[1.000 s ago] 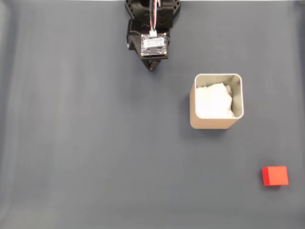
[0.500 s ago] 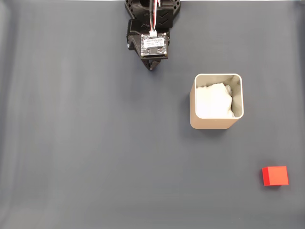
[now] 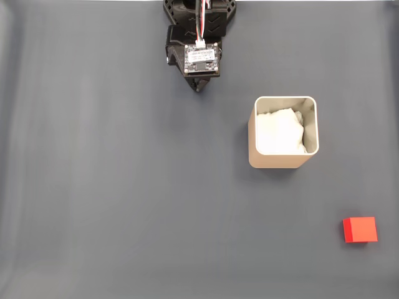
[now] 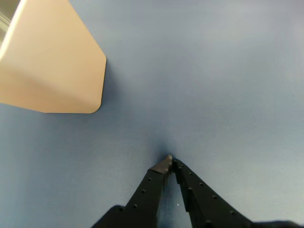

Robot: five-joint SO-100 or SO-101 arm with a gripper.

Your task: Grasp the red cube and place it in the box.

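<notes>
Grey worktop [image 3: 112,187] lies under everything. Nothing is done yet. The hand [image 4: 170,160] is clenched with nothing in it, up at the top of the fixed view. The red cube [image 3: 360,229] sits far away, near the bottom right corner, past the box [image 3: 285,163]. Grabbing and dropping are both left.

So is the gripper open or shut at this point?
Shut: in the wrist view the gripper has both fingertips meeting at a point, with nothing between them.

In the fixed view we see the hand [image 3: 199,87] at top centre of the tabletop [image 3: 112,187], the box [image 3: 283,132] lower right of it, the red cube [image 3: 360,229] far bottom right.
</notes>
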